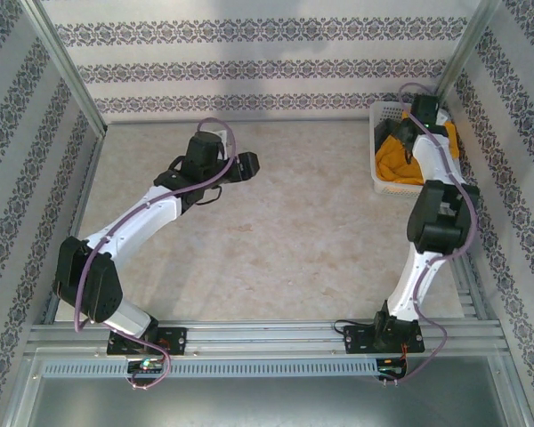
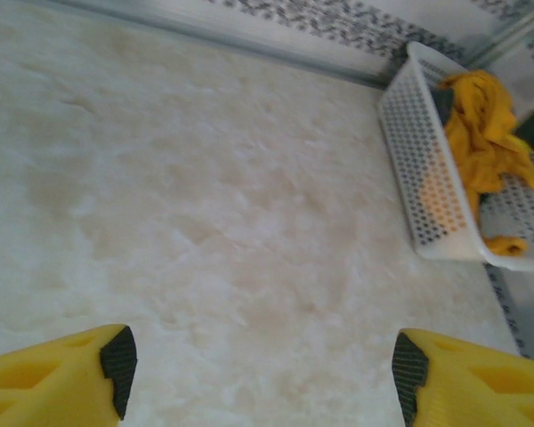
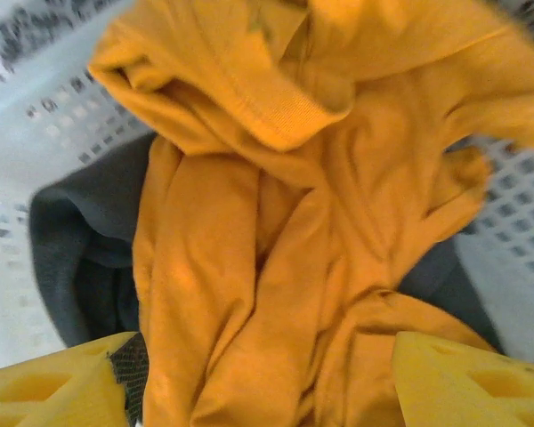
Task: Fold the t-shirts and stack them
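**Orange shirt sits dead under my right hand**

My right hand point(image 3: 265, 366) hangs over the basket point(image 2: 423, 169), jaws spread and nothing pinched yet. The orange t-shirt point(image 3: 276, 222) is bunched straight below, between them. The grey t-shirt point(image 3: 84, 231) pokes out underneath it. There's no real long axis, it's just a crumpled heap. My left hand point(image 2: 262, 360) is open too, over bare tabletop point(image 2: 205, 178), well apart from the basket. I reckon the right one grabs by going straight down.

A pale beige, marble-patterned desk point(image 1: 294, 222) fills the middle of the frame under soft, even light. White wallpapered walls with grey floral bands point(image 1: 267, 62) close the top and both sides. Silver aluminium rails point(image 1: 276, 331) cross the bottom edge.
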`<action>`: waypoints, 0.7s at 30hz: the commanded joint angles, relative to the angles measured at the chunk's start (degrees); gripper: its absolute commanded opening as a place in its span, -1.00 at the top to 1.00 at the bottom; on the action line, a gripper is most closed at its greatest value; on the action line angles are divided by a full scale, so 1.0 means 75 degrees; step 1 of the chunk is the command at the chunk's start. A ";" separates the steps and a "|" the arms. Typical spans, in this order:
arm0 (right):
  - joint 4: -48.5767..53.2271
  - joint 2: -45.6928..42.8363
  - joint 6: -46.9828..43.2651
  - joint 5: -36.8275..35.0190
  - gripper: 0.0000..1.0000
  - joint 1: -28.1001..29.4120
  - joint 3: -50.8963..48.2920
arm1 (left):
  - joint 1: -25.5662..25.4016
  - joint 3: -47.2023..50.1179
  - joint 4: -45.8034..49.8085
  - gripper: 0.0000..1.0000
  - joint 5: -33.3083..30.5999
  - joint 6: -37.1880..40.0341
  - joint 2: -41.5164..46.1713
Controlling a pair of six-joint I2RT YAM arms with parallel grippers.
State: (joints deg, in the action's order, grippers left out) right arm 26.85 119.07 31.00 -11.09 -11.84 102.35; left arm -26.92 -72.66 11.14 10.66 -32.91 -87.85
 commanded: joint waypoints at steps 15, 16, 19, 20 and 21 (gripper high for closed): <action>0.1516 -0.0353 0.1886 0.0052 -0.05 0.0674 0.0689 | -0.0243 0.0009 -0.0244 -0.31 -0.0078 -0.0544 0.0394; 0.1430 -0.0535 0.2137 0.0089 -0.05 0.0816 0.0442 | -0.0243 0.0023 -0.0302 -0.31 -0.0065 -0.0578 0.0380; 0.0632 -0.0824 0.3186 0.0346 -0.08 0.1093 -0.0711 | -0.0245 0.0120 -0.0463 -0.31 -0.0008 -0.0671 0.0313; 0.0256 -0.0819 0.3431 0.0396 -0.10 0.1082 -0.1092 | -0.0243 0.0120 -0.0471 -0.31 0.0045 -0.0701 0.0280; -0.0042 -0.0752 0.3552 0.0403 -0.11 0.1047 -0.1284 | -0.0243 0.0108 -0.0455 -0.30 0.0113 -0.0717 0.0256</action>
State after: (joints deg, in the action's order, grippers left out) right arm 32.73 112.66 49.50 -9.30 -3.88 97.82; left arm -28.40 -71.75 10.09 10.74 -36.80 -86.56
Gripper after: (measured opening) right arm 0.551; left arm 0.653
